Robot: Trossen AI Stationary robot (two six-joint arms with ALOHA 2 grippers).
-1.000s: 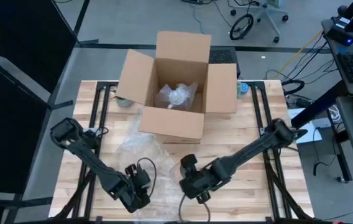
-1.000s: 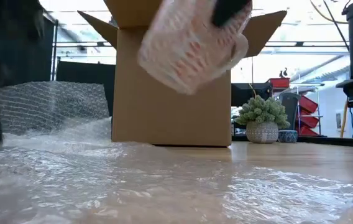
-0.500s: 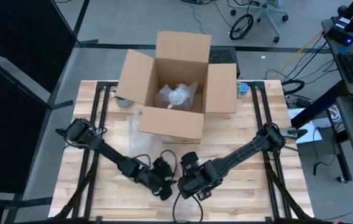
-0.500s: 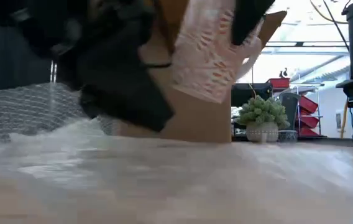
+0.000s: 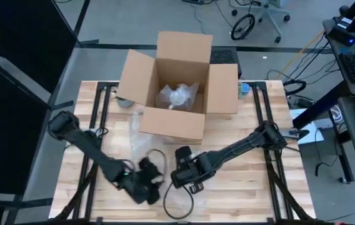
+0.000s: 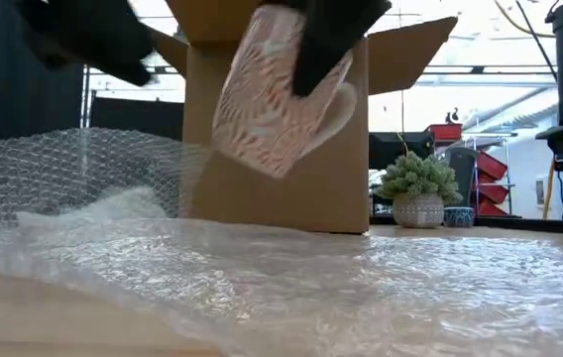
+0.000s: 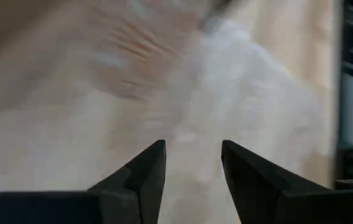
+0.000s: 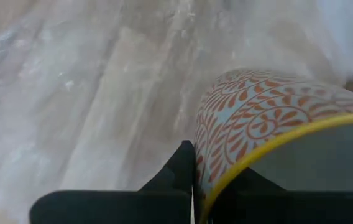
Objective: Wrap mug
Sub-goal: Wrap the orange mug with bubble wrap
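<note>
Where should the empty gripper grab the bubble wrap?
Probably the bubble wrap edge nearest the open left gripper, coming in low from the side. It lies thin and flat there, so only an edge can be pinched, while the right gripper holds the mug above.

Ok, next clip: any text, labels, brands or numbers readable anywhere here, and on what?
None can be read.
Mug, held in the right gripper: red leaf pattern and yellow rim only, no words.
Box: plain cardboard, no print or label showing.
Bubble wrap: clear, unmarked.
Left gripper: open, no markings showing.
Red shelves in the room behind: too small to tell.
</note>
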